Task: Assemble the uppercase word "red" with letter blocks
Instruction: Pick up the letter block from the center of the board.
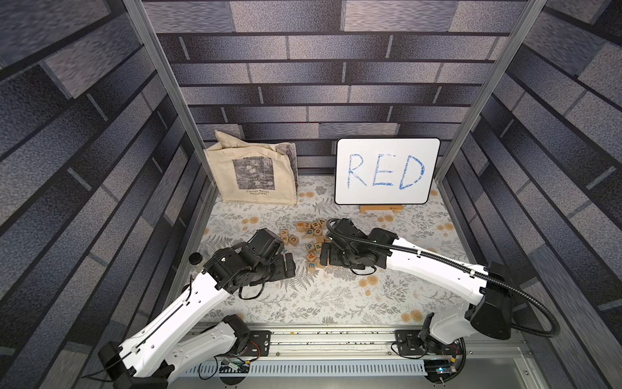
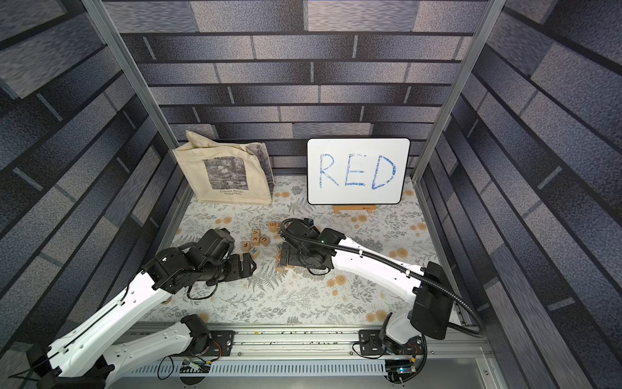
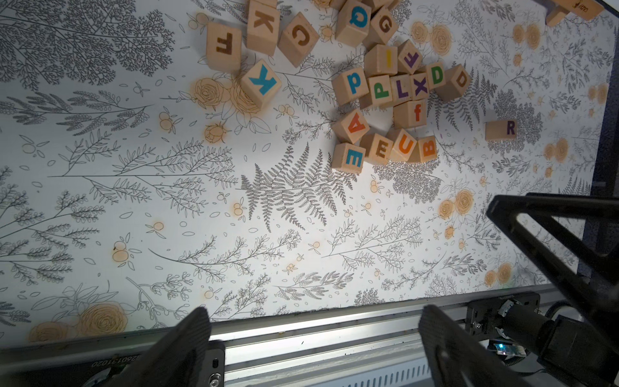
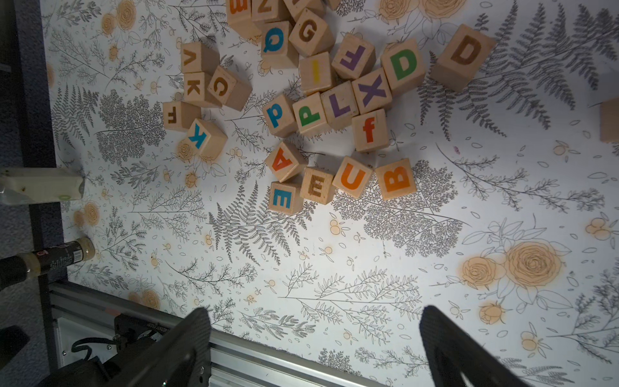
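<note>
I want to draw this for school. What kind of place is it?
Probably a robot testing booth, not a real room. The brick walls look like printed sheets on metal posts, and the left arm and right arm are fixed to a rail.

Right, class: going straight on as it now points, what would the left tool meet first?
Probably the bare floral table cover, short of the letter blocks: the open left tool angles down at it. The blue E block lies nearest that line, and depth is unclear, so it might come first.
</note>
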Robot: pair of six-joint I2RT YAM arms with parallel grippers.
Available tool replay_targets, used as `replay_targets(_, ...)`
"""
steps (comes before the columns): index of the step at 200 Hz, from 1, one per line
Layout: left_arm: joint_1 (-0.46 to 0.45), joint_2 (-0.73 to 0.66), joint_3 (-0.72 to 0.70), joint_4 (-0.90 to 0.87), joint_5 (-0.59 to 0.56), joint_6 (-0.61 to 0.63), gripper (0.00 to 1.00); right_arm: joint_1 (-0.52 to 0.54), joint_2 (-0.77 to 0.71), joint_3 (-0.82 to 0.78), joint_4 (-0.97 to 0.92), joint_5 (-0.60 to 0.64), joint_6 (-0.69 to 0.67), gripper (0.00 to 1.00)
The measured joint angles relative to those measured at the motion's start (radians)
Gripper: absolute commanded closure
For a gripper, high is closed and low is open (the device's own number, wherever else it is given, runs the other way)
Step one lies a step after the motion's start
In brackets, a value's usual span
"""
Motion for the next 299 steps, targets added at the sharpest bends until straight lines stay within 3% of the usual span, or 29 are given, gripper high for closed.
replay_targets(51, 0.0, -0.108, -0.047, -0.05, 0.021, 0.004, 0.0, 0.06, 0.081, 0.01, 0.01, 0.01, 0.114, 0.0)
replay_targets(80, 0.0, -0.156, -0.066, -0.081, 0.026, 0.004, 0.0, 0.072, 0.089, -0.015, 0.044, 0.009, 0.18, 0.08)
replay_targets(99, 0.0, -0.188, -0.076, -0.102, 0.026, 0.005, 0.0, 0.077, 0.102, -0.031, 0.062, 0.009, 0.213, 0.17)
replay_targets(123, 0.0, -0.219, -0.082, -0.127, 0.03, 0.007, 0.0, 0.08, 0.128, -0.041, 0.074, 0.009, 0.253, 0.39)
replay_targets(147, 0.0, -0.237, -0.082, -0.144, 0.037, 0.009, 0.0, 0.081, 0.163, -0.039, 0.078, 0.009, 0.269, 0.55)
replay_targets(192, 0.0, -0.246, -0.082, -0.159, 0.041, 0.015, 0.0, 0.081, 0.252, 0.006, 0.068, 0.008, 0.282, 0.53)
replay_targets(299, 0.002, -0.243, -0.082, -0.156, 0.041, 0.024, 0.0, 0.024, 0.301, 0.012, 0.05, -0.008, 0.271, 0.56)
